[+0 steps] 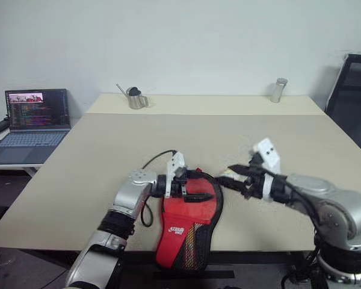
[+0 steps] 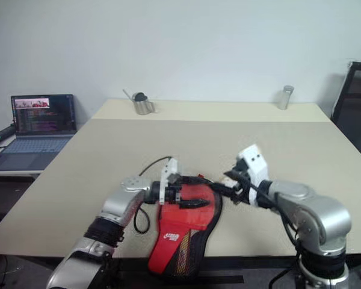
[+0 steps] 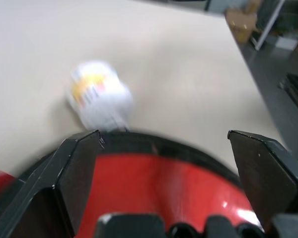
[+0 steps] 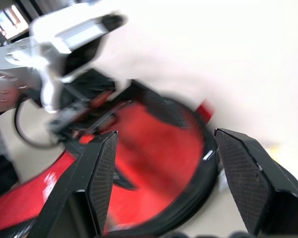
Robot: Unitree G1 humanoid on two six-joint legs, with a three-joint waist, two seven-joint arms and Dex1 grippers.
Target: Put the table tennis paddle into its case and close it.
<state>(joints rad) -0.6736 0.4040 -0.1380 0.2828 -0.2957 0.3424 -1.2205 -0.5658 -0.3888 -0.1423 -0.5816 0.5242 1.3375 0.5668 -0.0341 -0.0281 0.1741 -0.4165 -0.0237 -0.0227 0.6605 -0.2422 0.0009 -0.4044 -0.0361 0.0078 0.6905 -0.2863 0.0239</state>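
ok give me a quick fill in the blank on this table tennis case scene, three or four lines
1. The case shows a ____ front with a white logo.
2. The left gripper hovers over the case with its fingers ____.
3. The laptop sits on the robot's ____ side.
4. The metal cup stands at the table's ____ edge.

Missing words: red; open; left; far

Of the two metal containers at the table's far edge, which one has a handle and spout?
The small silver watering can at the far left edge: it has a side handle and a thin spout. The plain silver cylinder canister at the far right has neither.
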